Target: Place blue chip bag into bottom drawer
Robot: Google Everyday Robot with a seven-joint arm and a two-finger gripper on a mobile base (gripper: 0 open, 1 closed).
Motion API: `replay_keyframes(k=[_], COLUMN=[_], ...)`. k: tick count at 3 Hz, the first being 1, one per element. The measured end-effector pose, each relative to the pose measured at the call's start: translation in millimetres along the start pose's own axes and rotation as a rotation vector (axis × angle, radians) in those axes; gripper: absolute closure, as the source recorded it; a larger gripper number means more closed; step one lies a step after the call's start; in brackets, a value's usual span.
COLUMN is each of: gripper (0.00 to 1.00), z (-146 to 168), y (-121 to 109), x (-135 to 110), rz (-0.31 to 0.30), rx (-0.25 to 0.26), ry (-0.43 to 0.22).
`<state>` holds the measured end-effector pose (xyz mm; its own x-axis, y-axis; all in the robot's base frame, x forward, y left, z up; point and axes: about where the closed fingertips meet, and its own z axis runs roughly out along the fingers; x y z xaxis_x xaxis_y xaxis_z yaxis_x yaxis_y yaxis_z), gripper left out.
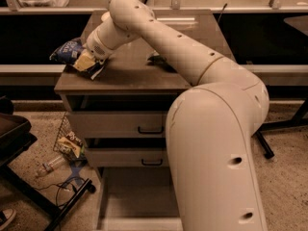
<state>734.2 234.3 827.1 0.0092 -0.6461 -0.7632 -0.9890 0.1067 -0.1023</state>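
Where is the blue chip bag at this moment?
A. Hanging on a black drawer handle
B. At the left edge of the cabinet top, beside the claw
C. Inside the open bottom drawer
B: the blue chip bag sits at the left edge of the cabinet top with the claw right against it, while the bottom drawer stands pulled out far below.

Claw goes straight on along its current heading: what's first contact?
The blue chip bag, most likely. The claw sits low over the cabinet top near its left edge, pointing left, and the bag lies right at its tip. Depth is unclear; they may already touch.
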Motion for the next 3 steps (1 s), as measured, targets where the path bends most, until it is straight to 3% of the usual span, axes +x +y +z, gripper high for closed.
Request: replay_keyframes(k=[1, 3], gripper=[1.0, 1.0], z=[-2.0, -6.1], y=[-0.5, -1.9], x=[-2.8, -9.2], rz=[-0.003, -0.016], rx=[0.0, 0.0], ry=[0.0, 0.0])
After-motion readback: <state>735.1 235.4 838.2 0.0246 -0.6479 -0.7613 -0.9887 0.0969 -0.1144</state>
